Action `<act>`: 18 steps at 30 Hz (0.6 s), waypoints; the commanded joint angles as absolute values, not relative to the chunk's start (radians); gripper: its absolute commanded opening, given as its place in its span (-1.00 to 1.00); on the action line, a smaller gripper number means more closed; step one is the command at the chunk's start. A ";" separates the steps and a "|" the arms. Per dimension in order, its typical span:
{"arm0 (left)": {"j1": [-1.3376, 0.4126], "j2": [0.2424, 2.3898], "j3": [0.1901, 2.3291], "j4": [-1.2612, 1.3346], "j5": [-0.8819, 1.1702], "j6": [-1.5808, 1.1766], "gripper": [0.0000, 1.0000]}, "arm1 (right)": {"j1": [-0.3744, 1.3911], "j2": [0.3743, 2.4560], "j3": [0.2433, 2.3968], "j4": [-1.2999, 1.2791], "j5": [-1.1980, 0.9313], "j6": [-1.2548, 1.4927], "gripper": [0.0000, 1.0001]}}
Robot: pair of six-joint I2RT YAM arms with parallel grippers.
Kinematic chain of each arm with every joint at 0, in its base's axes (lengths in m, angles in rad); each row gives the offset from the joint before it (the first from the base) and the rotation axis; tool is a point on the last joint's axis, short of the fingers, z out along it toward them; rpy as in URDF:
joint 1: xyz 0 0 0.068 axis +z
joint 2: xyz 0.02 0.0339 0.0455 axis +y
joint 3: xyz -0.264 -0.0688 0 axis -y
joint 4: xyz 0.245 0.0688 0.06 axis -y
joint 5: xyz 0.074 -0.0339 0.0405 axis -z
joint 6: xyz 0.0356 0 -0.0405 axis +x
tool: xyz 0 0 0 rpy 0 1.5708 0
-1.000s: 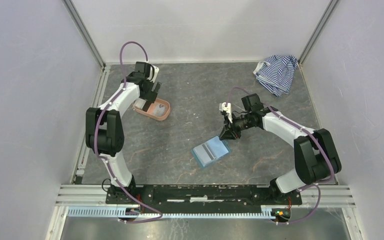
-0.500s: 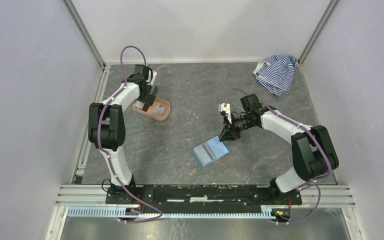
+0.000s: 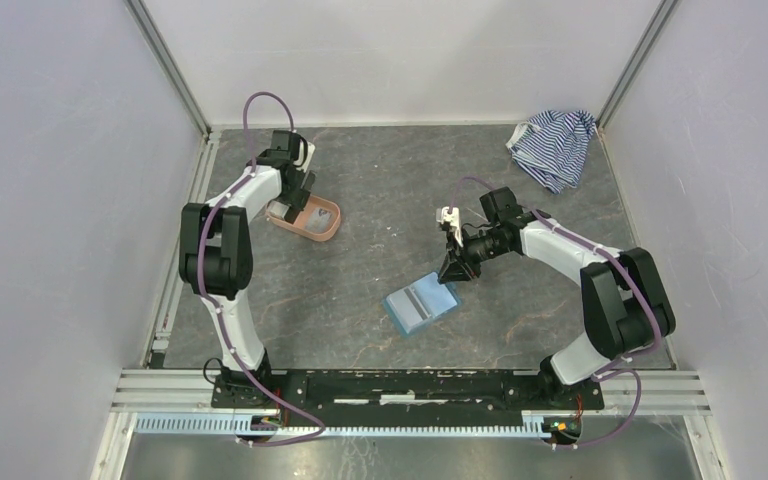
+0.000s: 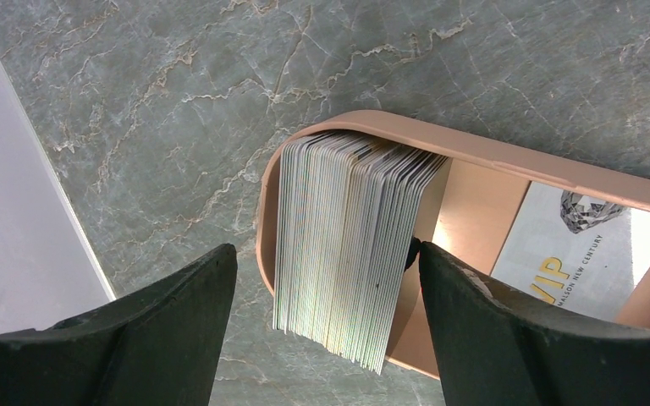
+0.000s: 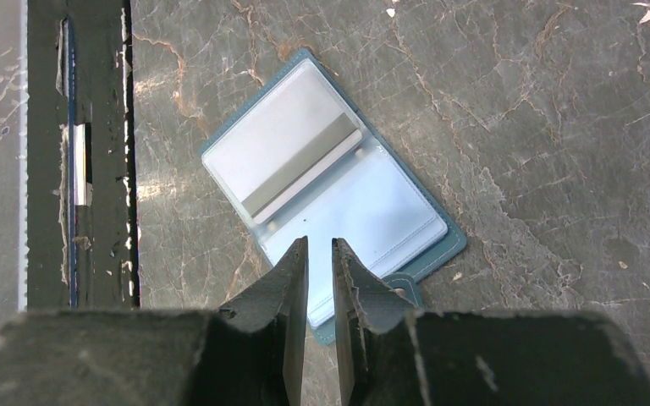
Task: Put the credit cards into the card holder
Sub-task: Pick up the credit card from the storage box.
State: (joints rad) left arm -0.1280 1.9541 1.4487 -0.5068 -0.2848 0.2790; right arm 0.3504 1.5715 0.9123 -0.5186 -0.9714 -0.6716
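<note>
Where the pink tray [image 4: 474, 155] curves at its end, a stack of credit cards [image 4: 347, 254] stands on edge, and a loose card [image 4: 575, 249] lies flat beside it. The left gripper [image 4: 326, 258] straddles the stack, fingers wide apart, one outside the tray. The card holder [image 5: 330, 194] lies open on the table [image 3: 380, 190], well apart from the tray. The right gripper [image 5: 320, 249] hangs over its edge, fingers almost together, and they do not pinch it.
</note>
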 commanded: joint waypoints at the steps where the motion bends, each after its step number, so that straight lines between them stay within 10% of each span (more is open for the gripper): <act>1: -0.125 1.969 1.484 -0.477 -0.288 0.317 0.69 | 0.344 1.579 0.952 -0.527 -1.000 -0.696 -0.56; 18: -0.103 1.974 1.505 -0.496 -0.248 0.306 0.60 | 0.344 1.581 0.952 -0.534 -1.003 -0.701 -0.56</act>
